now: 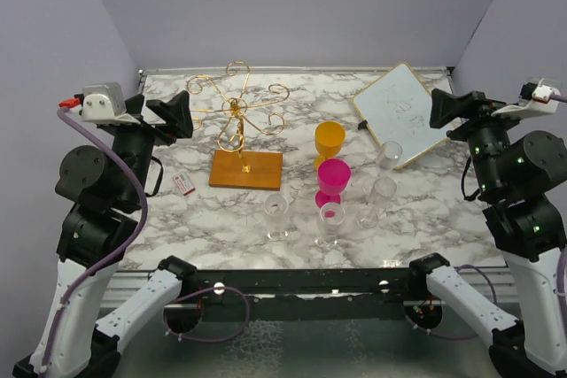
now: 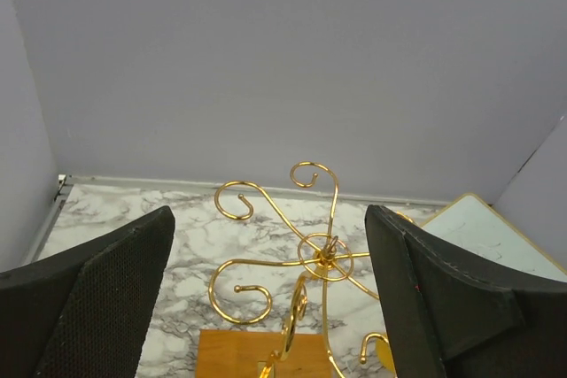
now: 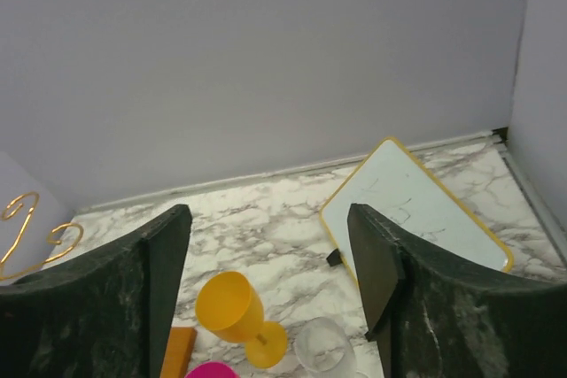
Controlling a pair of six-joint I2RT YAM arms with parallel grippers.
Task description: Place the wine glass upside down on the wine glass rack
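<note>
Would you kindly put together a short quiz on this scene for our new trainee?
1. True or false: no glass hangs on the wine glass rack.
2. In the top view, the coloured glass right behind the pink glass is: A) orange, B) blue, C) green.
3. Fill in: the left gripper and the right gripper both stand ___.
Key: 1 true; 2 A; 3 open.

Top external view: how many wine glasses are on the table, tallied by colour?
clear wine glasses: 4
orange wine glass: 1
pink wine glass: 1
Total: 6
</note>
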